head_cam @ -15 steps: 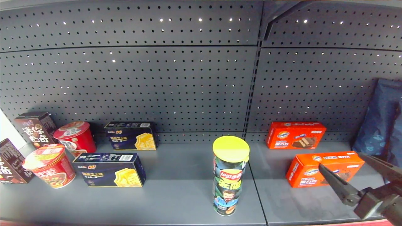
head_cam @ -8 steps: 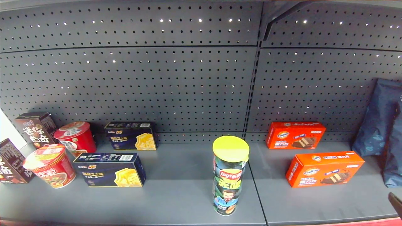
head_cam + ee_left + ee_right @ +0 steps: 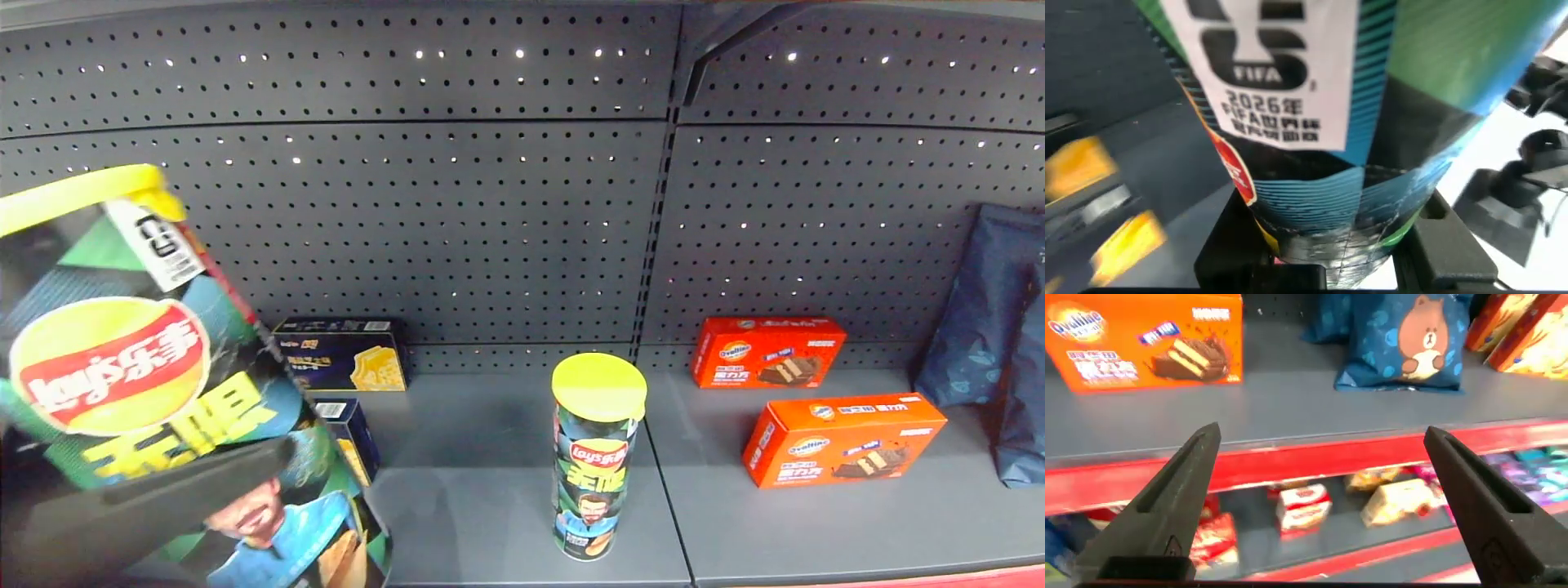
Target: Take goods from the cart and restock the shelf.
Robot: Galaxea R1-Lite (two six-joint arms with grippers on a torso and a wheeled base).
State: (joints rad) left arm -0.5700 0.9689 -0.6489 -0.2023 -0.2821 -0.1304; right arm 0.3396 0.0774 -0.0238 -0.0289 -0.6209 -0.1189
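At the far left, a tall cylindrical chips can with a yellow plastic lid (image 3: 139,367) is held tilted, close to the head camera, in front of the grey metal shelf (image 3: 490,457). It is clamped between the black fingers of the left gripper (image 3: 1327,249). Behind it, a navy cardboard box (image 3: 343,354) is set against the perforated back panel (image 3: 457,229). Near the middle, a second chips can (image 3: 598,457) is stood upright on the shelf. Further right, two orange cardboard boxes (image 3: 767,351) are laid one behind the other, with dark blue bags (image 3: 980,310) leaned at the far right. The right gripper (image 3: 1323,433) is spread wide, with nothing between its fingers, before the shelf's red front edge (image 3: 1315,465).
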